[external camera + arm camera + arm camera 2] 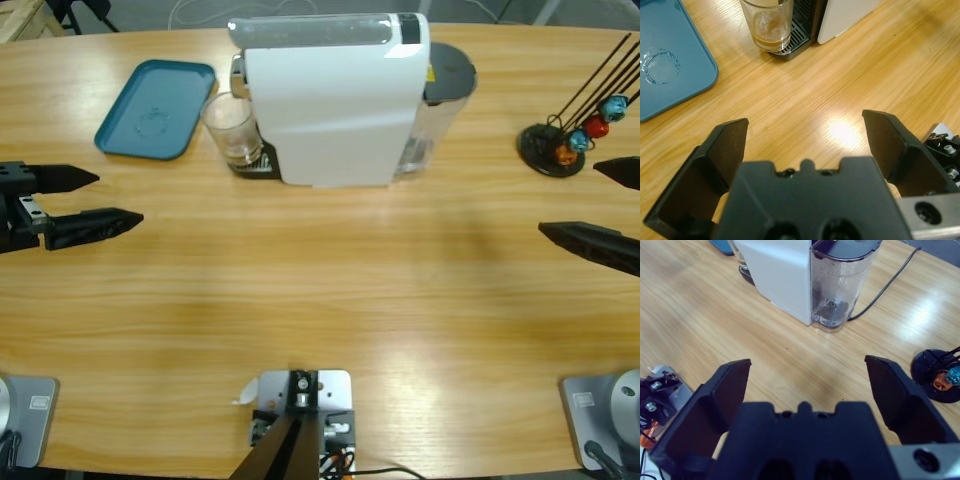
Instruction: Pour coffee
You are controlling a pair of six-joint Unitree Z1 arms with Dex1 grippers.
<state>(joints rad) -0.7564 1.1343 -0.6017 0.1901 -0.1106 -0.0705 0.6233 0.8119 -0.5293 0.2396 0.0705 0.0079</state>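
A clear glass cup (231, 130) (767, 26) stands on the drip tray of a white coffee machine (330, 100) (777, 275), under its spout. A shallow layer of brown coffee (768, 44) shows through the cup's wall near the bottom. My left gripper (108, 200) (802, 130) hovers open at the table's left edge, well short of the cup, with nothing between its jaws. My right gripper (578, 203) (807, 367) is open at the right edge, apart from the machine and its clear water tank (837, 285).
A teal tray (156, 108) (665, 65) lies left of the cup. A black capsule stand (555, 145) (938, 375) with coloured capsules sits at the far right. The machine's black cable (885, 285) runs off behind it. Bare wooden table (330, 290) lies between the grippers.
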